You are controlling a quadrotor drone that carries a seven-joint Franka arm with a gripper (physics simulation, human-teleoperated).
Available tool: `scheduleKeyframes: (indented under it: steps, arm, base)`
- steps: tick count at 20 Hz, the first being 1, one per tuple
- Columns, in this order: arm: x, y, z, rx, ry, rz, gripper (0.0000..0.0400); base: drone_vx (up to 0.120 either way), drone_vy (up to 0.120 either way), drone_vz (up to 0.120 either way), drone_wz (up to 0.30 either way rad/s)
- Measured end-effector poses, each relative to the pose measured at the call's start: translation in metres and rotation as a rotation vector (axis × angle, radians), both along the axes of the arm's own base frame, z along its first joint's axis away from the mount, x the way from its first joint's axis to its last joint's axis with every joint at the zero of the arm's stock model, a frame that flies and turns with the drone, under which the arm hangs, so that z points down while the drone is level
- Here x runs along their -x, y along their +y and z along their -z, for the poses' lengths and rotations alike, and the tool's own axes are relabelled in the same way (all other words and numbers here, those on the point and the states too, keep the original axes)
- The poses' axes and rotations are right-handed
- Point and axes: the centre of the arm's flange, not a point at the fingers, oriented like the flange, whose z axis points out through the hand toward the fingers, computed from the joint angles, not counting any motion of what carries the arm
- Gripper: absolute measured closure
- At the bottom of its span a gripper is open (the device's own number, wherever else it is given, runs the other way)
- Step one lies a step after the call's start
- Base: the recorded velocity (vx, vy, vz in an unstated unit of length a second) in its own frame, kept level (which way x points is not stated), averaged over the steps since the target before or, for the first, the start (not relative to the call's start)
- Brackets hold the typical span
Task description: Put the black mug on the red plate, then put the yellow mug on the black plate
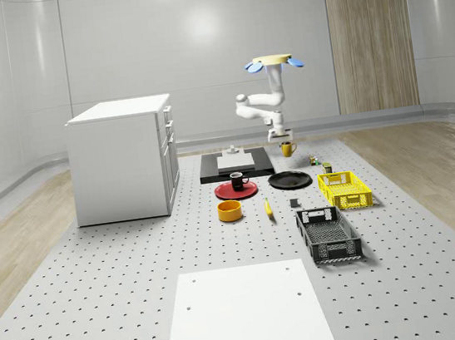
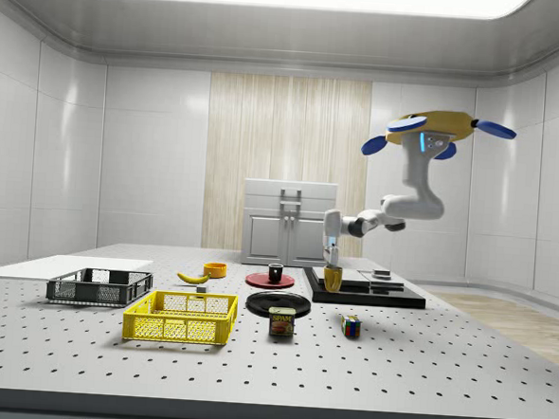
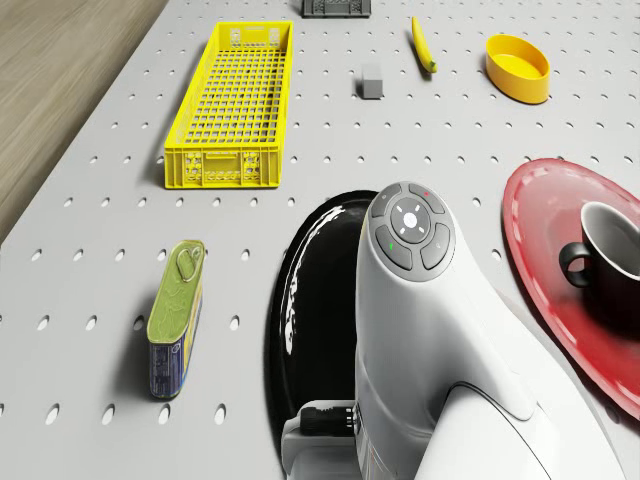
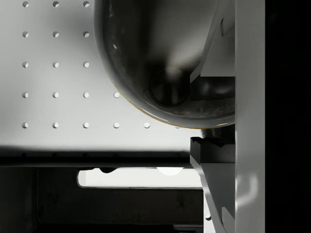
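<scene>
One mug done: the black mug (image 1: 239,180) sat on the red plate (image 1: 236,191). The yellow mug (image 1: 288,148), just beyond the black plate (image 1: 289,180), hung off the table in the jaws, gripped at its rim under the hovering drone (image 1: 273,62). Likely light, rigid, glossy; slip risk.

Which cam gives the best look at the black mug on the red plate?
Drone view: the black mug is close, handle and rim clear, sitting on the red plate. Whole-scene view and side view show it far off, upright on that plate.
</scene>
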Motion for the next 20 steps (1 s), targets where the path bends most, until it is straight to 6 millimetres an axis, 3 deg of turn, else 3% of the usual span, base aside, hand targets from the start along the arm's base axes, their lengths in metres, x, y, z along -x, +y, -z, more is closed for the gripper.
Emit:
scheduleKeyframes:
  steps: [4,10,20]
  arm:
    - [0.0000,0.0000,0.0000,0.000,0.000,0.000,0.0292]
    - [0.0000,0.0000,0.0000,0.000,0.000,0.000,0.0292]
    - [0.0000,0.0000,0.0000,0.000,0.000,0.000,0.0292]
  base:
    - [0.120,-0.050,0.000,0.000]
    - [0.120,0.000,-0.107,0.000]
    - [0.120,0.000,0.000,0.000]
